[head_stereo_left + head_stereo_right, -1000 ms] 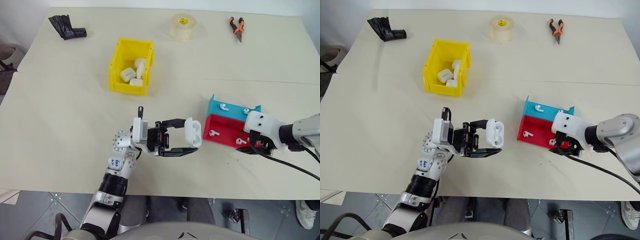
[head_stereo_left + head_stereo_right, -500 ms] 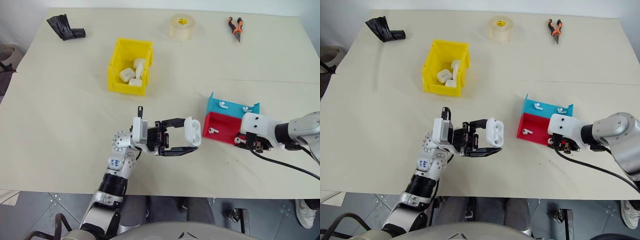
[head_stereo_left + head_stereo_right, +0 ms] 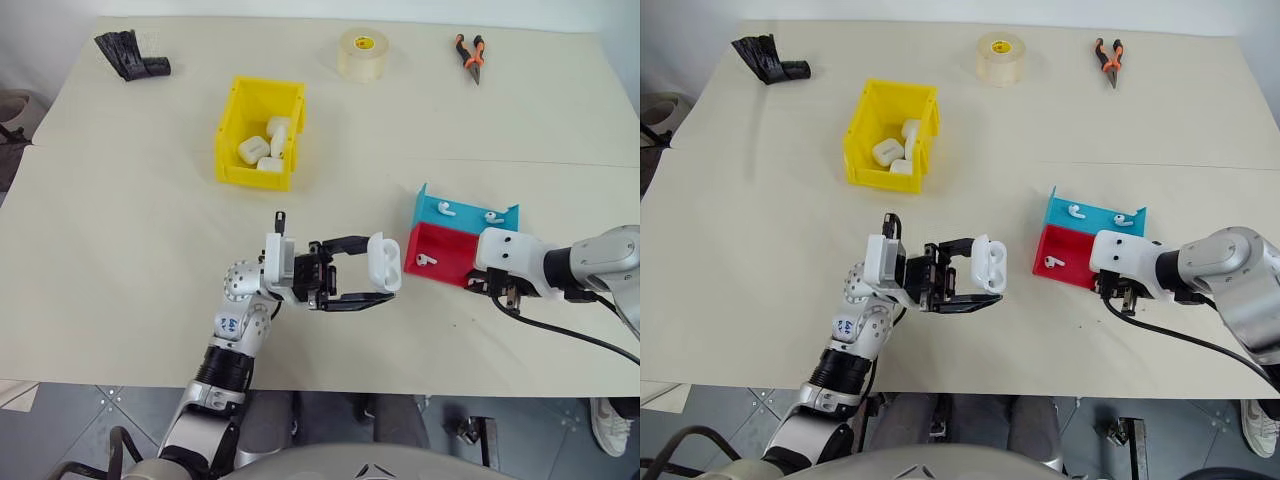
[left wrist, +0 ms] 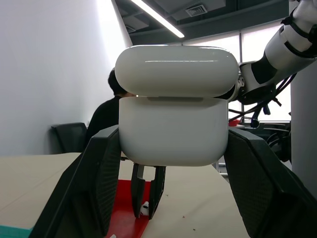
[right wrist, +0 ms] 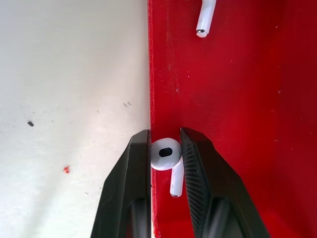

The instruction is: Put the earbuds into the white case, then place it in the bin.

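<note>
My left gripper [image 3: 378, 270] is shut on the white case [image 3: 385, 262] and holds it above the table with its lid flipped open; the left wrist view shows the case [image 4: 176, 119] clamped between both fingers. My right gripper [image 3: 497, 290] points down into the near right corner of the red tray [image 3: 445, 250]. In the right wrist view its fingers [image 5: 141, 163] press on both sides of an earbud [image 5: 165, 154] by the tray's edge. A second earbud [image 3: 427, 260] lies further along the red tray. The yellow bin [image 3: 232, 120] stands at the back left with several white cases inside.
A blue tray [image 3: 468, 220] with two earbuds adjoins the red tray's far side. A tape roll [image 3: 364, 53], orange-handled pliers [image 3: 473, 54] and a black bundle [image 3: 132, 55] lie along the far edge. A person [image 4: 106, 114] sits in the background of the left wrist view.
My right gripper's hand has edged slightly left over the red tray's corner and settled lower on the earbud. The left gripper and the case have not moved.
</note>
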{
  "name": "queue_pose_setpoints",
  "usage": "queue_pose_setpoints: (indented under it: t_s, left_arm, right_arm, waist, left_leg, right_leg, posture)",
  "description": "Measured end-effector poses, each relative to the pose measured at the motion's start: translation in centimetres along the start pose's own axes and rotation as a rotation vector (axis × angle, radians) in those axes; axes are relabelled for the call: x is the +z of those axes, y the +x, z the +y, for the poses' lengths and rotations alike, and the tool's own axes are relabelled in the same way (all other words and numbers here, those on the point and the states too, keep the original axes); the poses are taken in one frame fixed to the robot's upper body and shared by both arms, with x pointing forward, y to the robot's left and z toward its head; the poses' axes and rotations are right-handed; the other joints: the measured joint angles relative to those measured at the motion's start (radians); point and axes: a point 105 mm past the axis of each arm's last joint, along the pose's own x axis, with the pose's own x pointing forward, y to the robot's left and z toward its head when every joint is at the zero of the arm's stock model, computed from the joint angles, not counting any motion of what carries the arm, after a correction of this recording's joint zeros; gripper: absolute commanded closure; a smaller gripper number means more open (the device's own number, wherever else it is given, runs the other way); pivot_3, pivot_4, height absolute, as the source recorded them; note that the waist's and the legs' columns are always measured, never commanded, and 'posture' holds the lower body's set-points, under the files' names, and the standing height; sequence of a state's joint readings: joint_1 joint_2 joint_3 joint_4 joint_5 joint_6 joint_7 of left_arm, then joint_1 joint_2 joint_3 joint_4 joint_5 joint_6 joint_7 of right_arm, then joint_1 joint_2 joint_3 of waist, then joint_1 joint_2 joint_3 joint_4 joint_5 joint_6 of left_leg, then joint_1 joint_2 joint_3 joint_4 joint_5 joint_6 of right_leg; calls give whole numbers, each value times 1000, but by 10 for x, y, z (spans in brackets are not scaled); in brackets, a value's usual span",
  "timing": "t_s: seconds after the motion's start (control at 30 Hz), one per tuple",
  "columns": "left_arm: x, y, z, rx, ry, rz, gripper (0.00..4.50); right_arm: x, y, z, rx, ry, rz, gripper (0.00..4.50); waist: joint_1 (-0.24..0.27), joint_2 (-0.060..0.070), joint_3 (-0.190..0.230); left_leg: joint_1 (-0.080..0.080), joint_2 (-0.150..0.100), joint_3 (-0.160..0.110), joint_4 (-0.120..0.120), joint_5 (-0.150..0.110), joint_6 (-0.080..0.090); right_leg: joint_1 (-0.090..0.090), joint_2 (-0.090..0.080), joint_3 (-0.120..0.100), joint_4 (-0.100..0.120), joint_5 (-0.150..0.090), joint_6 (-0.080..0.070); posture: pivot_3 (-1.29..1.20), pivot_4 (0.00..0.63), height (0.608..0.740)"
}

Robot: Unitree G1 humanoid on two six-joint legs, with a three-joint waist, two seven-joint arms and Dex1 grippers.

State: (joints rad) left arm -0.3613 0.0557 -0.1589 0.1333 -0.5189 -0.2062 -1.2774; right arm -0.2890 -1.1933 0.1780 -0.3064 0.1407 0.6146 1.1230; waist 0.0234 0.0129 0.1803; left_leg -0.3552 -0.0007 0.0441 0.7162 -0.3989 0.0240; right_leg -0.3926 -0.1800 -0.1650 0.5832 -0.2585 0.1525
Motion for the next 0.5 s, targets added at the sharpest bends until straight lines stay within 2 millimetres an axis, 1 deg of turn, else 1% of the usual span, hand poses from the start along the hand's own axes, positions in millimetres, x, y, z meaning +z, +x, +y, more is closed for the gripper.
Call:
queue_pose_setpoints:
  t_s: [0.2,0.3,0.37,0.5]
  left_arm:
    - [2,0,2,-7,4,3,1750]
    - [4,2,3,-16,10,-2,1750]
    - [5,2,3,-17,4,-10,1750]
    - [6,-4,4,-16,-27,-4,1750]
  right_arm:
    - [-3,-2,1,-8,22,-9,3808]
    - [-3,-5,2,-12,57,-48,3808]
    - [-1,-12,2,-23,92,-101,3808]
    - [27,-38,3,-77,100,-351,3808]
  waist:
    - [3,0,0]
    - [3,0,0]
    - [3,0,0]
    - [3,0,0]
  left_leg:
    - [0,0,0,0,0,0]
    - [0,0,0,0,0,0]
    - [-1,0,0,0,0,0]
    - [0,0,0,0,0,0]
  right_leg:
    - [0,0,0,0,0,0]
    - [0,0,0,0,0,0]
    - [0,0,0,0,0,0]
    - [0,0,0,0,0,0]
  posture:
    - [0,150,740]
    - [0,150,740]
    - [0,150,740]
    - [0,150,740]
